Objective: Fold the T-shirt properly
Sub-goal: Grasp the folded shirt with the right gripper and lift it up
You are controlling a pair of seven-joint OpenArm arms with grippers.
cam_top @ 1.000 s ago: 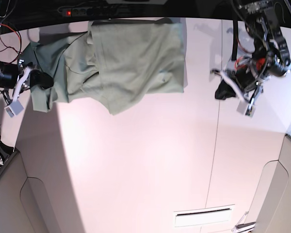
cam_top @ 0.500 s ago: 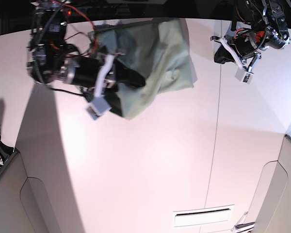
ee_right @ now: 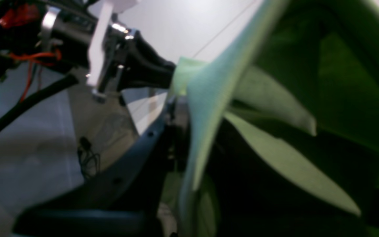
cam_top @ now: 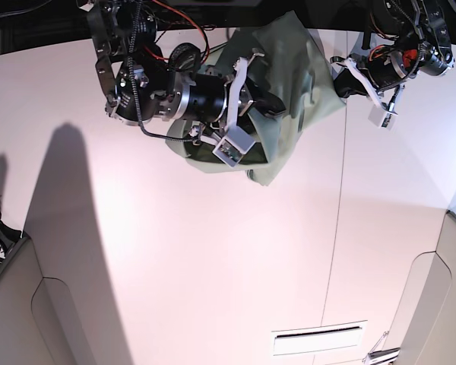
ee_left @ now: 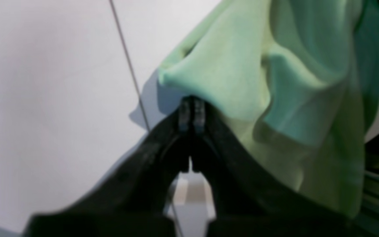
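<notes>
Two tools on the T-shirt (cam_top: 289, 99), which is bunched and lifted over the far side of the counter (cam_top: 213, 258). Your right tool (cam_top: 267, 104) sits mid-cloth in the base view; its wrist view shows a fold of fabric running between the fingers, so it reads as clenched on the shirt. Your left tool (ee_left: 191, 113) has its jaws pressed together at the shirt's edge near the counter seam (ee_left: 127, 62); the cloth drapes over the tips, and you can't tell if any is pinched. A loose corner hangs toward the counter.
</notes>
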